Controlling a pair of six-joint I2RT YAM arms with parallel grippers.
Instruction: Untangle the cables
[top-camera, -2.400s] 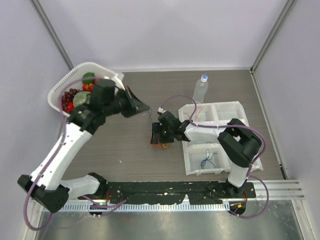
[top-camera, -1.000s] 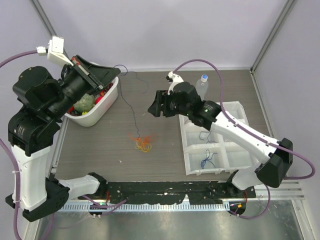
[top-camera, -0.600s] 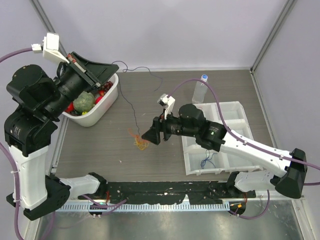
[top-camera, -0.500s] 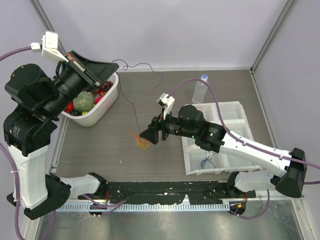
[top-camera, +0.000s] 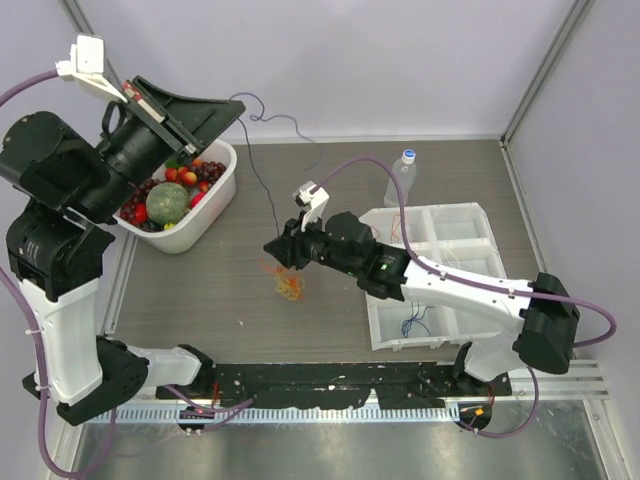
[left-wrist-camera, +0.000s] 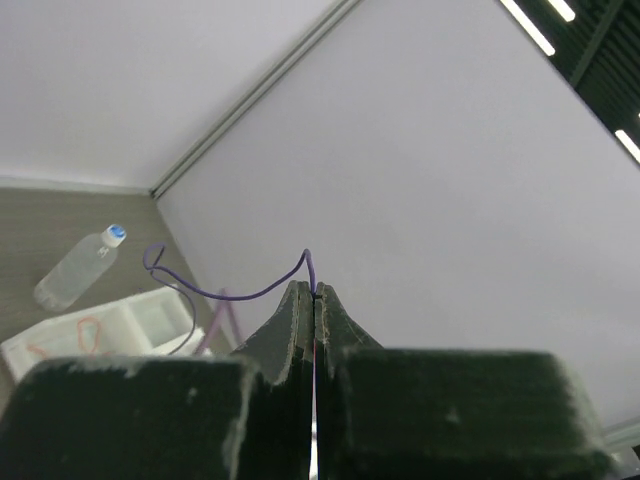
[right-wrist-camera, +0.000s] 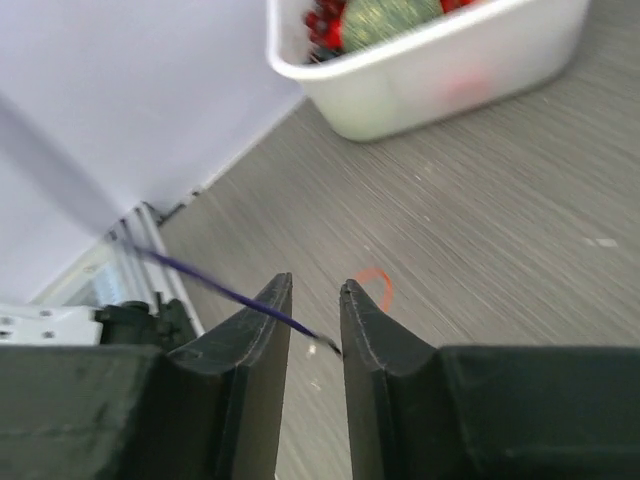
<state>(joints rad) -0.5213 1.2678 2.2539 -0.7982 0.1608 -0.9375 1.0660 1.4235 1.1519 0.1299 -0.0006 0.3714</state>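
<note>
Two robot arms, one bottle, one fruit tub, one divided tray, one purple wire, one orange tangle, one blue wire, one red wire.

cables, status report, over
Left gripper shut on purple cable, held high. Right gripper partly open well above orange tangle. Fruit bin and tray off to the sides.

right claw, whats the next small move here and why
Probably move the right claw off to the right, away from the wire. The left claw is shut on the thin dark wire and held high, and that wire runs down to the right claw's fingers. The right claw is partly open well above the tangle, so moving it away should let the wire pull free.
</note>
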